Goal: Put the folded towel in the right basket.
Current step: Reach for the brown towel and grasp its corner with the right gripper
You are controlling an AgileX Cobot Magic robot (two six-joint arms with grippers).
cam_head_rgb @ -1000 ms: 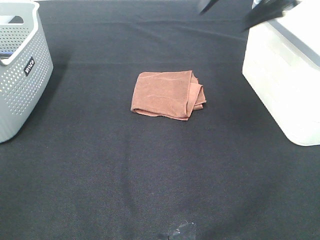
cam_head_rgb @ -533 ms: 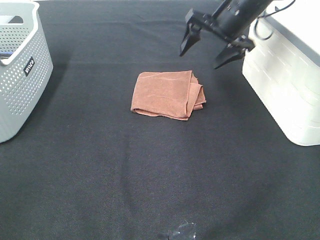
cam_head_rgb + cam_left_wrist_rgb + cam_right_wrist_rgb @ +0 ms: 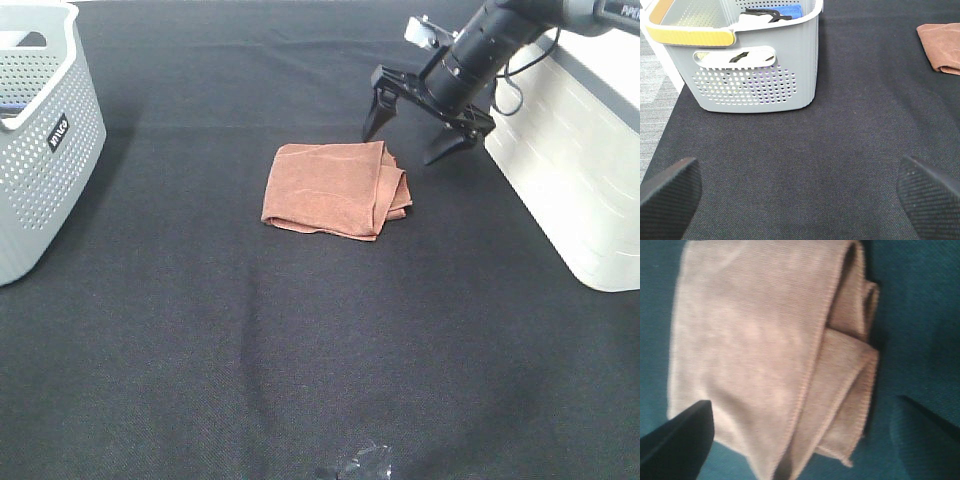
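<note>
While folded towel (image 3: 336, 189) lies on black cloth (image 3: 300, 350) (grey floor (image 3: 655, 100) beside), right claw (image 3: 397, 150) spread near; left claw (image 3: 800, 195) spread.

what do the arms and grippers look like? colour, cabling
Right gripper: black, two tapered fingers, on a black arm with a loose black cable and a pale block at the wrist. Left gripper: only black, finely ribbed fingertips show.

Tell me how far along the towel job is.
Nothing done yet: the folded towel lies flat on the black table, ungrasped. In hand: the right gripper hangs open by the towel's far right corner. Remaining: grip it, lift it, and drop it in the right basket.
</note>
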